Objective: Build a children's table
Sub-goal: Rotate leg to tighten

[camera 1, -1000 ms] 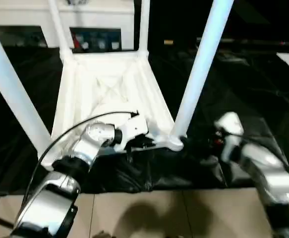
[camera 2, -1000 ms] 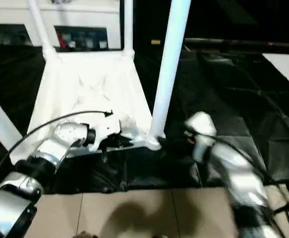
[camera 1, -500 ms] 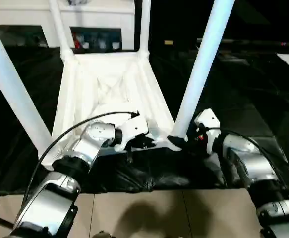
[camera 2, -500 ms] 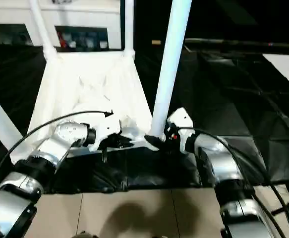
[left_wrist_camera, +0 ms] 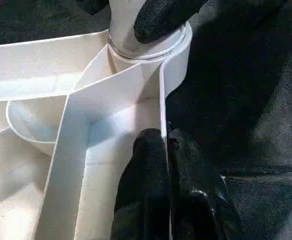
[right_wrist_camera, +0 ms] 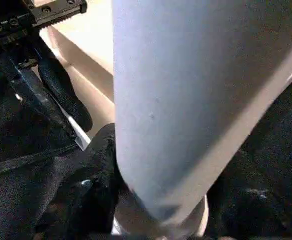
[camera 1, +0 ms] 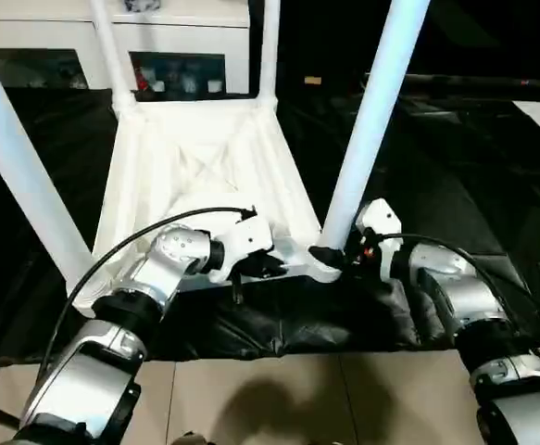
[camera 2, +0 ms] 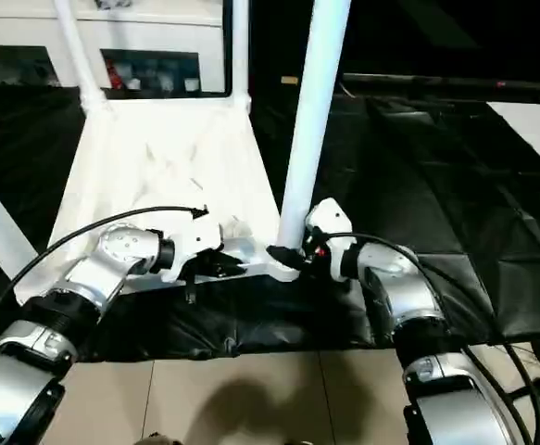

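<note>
Table (camera 1: pixel 200 153) lies upside down on black sheeting (camera 1: pixel 455 185), ribbed underside up, with four white legs standing in its corner sockets. Near right leg (camera 1: pixel 367 120) rises from the corner socket (camera 1: pixel 323 269) closest to both arms. Left gripper (left_wrist_camera: pixel 165 150) is clenched on the thin near rim wall (left_wrist_camera: pixel 162 100) of the tabletop, one black finger on each side of it, just beside that socket. Right gripper (camera 1: pixel 336 257) sits at the base of the near right leg, its black fingers (right_wrist_camera: pixel 93 165) against the leg on either side; whether they press it firmly cannot be told. White cabinet (camera 1: pixel 172 42) with glass doors stands behind the table. Pale floor tiles (camera 1: pixel 270 399) show at the near edge of the sheeting.
</note>
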You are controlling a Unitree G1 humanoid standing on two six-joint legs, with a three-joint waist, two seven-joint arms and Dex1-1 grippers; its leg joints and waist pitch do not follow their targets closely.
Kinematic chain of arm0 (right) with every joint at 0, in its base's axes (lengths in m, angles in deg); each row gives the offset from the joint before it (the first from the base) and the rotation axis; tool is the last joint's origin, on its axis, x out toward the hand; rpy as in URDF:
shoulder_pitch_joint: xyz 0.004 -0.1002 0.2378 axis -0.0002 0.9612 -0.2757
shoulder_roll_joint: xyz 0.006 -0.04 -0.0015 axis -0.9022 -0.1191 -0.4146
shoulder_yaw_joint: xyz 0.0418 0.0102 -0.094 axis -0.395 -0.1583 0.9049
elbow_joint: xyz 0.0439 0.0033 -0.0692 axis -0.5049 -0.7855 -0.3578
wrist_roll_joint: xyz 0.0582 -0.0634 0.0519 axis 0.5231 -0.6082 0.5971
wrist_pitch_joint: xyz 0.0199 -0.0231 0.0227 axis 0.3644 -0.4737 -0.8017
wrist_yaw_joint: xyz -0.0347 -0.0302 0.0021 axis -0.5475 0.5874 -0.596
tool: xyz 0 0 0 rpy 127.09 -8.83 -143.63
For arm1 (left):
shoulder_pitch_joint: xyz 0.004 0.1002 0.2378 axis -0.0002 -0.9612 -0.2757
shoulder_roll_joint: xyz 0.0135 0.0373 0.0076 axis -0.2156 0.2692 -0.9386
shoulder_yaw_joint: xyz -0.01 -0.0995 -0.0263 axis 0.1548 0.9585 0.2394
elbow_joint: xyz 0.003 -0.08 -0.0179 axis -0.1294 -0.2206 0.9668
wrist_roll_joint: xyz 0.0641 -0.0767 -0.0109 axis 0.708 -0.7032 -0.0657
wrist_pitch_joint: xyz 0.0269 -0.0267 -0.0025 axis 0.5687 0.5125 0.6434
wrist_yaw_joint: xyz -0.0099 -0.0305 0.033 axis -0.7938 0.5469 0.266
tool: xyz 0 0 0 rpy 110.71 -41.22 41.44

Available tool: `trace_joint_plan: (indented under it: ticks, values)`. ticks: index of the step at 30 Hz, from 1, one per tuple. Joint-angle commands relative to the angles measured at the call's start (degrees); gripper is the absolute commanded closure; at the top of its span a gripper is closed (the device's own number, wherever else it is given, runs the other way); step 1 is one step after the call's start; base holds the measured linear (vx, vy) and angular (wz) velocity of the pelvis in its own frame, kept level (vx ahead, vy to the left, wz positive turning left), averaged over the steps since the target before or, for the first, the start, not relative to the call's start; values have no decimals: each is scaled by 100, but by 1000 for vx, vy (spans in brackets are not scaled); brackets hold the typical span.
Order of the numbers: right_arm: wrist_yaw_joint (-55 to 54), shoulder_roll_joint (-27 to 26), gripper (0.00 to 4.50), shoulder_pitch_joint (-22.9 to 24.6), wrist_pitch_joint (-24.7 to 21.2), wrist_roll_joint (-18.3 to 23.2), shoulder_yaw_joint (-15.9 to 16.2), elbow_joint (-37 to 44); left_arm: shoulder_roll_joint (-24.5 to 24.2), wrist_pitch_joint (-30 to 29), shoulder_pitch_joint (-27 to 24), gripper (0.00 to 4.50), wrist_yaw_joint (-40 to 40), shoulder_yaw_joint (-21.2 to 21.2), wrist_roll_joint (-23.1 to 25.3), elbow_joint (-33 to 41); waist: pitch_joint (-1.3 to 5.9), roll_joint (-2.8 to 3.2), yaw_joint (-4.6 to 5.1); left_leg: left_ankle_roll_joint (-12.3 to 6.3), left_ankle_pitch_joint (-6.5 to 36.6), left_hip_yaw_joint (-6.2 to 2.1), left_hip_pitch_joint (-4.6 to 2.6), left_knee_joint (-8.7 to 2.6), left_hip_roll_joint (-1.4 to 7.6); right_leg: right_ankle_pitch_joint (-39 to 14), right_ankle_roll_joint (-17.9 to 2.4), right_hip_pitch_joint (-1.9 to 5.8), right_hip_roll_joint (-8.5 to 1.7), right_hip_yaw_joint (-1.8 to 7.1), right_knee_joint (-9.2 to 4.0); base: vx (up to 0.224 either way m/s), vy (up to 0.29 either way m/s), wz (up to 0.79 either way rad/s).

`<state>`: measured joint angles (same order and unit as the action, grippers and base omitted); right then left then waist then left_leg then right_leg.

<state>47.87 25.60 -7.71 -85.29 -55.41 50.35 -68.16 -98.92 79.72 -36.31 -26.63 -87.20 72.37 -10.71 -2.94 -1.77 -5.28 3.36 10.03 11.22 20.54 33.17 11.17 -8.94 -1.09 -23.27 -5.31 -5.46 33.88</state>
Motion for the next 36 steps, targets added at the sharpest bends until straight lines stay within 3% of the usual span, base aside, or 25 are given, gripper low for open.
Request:
trace_joint_plan:
  ticks: [1,6,9,10,12,14,16,20,22,25,26,28,29,32,33,36]
  values:
    - [83,-116,252,34,-22,-17,113,33,83,-112,159,450,-215,-64,113,-60,394,-33,-23,-328,1175,-82,-36,-333,243,-1281,-1320,325,-381,297,-333,0,0,0]
    - [-852,-621,256,220,-240,-38,-28,-64,508,-465,341,450,-1110,74,173,-216,350,-36,2,-173,1510,-94,-88,-357,236,-2003,-1111,254,-387,307,-438,0,0,0]
    - [-1486,-886,257,211,-483,-48,-155,-173,693,-617,421,450,-1441,143,160,-283,337,-38,46,-29,1756,-138,-78,-386,230,-2562,-898,260,-391,276,-486,0,0,0]
    - [-2322,-1261,257,118,-670,-33,-335,-410,916,-777,504,450,-1741,206,122,-343,328,-21,85,32,1918,-150,-85,-395,227,-2780,-801,231,-397,276,-522,0,0,0]
    - [-2966,-1559,258,-43,-847,-31,-444,-676,1077,-860,571,450,-1935,245,93,-387,320,-5,145,102,2110,-182,-77,-405,208,-3065,-682,230,-393,242,-563,0,0,0]
    - [-3194,-1711,258,-130,-906,-25,-480,-801,1155,-885,600,450,-2016,263,81,-405,327,0,201,115,2299,-193,-121,-393,194,-3239,-604,199,-393,220,-614,0,0,0]
    - [-3433,-1976,258,-280,-868,-26,-516,-981,1265,-890,649,450,-2096,276,66,-445,329,14,237,69,2291,-202,-96,-409,194,-3120,-616,215,-391,210,-627,0,0,0]
    - [-3368,-2178,258,-417,-575,-271,-297,-1080,1273,-753,675,450,-2029,238,77,-484,328,3,256,35,2330,-206,-92,-424,202,-2972,-648,223,-390,205,-627,0,0,0]
    - [-3146,-2164,189,-412,-470,-286,-267,-1013,1155,-674,636,450,-1913,218,111,-458,326,-40,264,-3,2384,-192,-106,-424,204,-2871,-717,201,-389,226,-616,0,0,0]
    - [-2908,-2096,181,-402,-417,-229,-283,-955,1018,-645,591,450,-1788,210,114,-421,333,-25,263,-50,2234,-191,-66,-434,210,-2667,-782,231,-403,249,-584,0,0,0]
    - [-2708,-1960,152,-367,-393,-219,-260,-883,906,-596,532,450,-1594,197,81,-349,330,-32,259,-64,2227,-184,-72,-434,209,-2661,-789,228,-405,250,-591,0,0,0]
    - [-2256,-1664,140,-282,-327,-254,-163,-741,688,-382,385,450,-1099,156,1,-172,339,-34,269,-103,2138,-185,-38,-429,208,-2563,-828,260,-408,257,-562,0,0,0]
    - [-1963,-1467,140,-228,-285,-295,-81,-670,552,-315,287,450,-752,122,-65,-48,347,-62,255,-143,2018,-182,-31,-427,222,-2444,-870,272,-419,266,-535,0,0,0]
    - [-1452,-1179,140,-178,-199,-393,15,-649,332,-174,129,450,-145,47,-162,145,368,-32,222,-168,1827,-139,-98,-407,255,-1920,-1133,223,-406,300,-486,0,0,0]
    - [-1418,-1167,140,-179,-190,-401,14,-656,319,-157,120,450,-109,40,-167,155,363,-32,206,-193,1747,-116,-90,-401,246,-1712,-1239,231,-392,308,-457,0,0,0]
    - [-913,-966,140,-145,-199,-350,66,-577,179,-64,73,450,179,-3,-201,187,377,-1,153,-214,1601,-91,-109,-395,257,-1345,-1342,240,-370,312,-412,0,0,0]
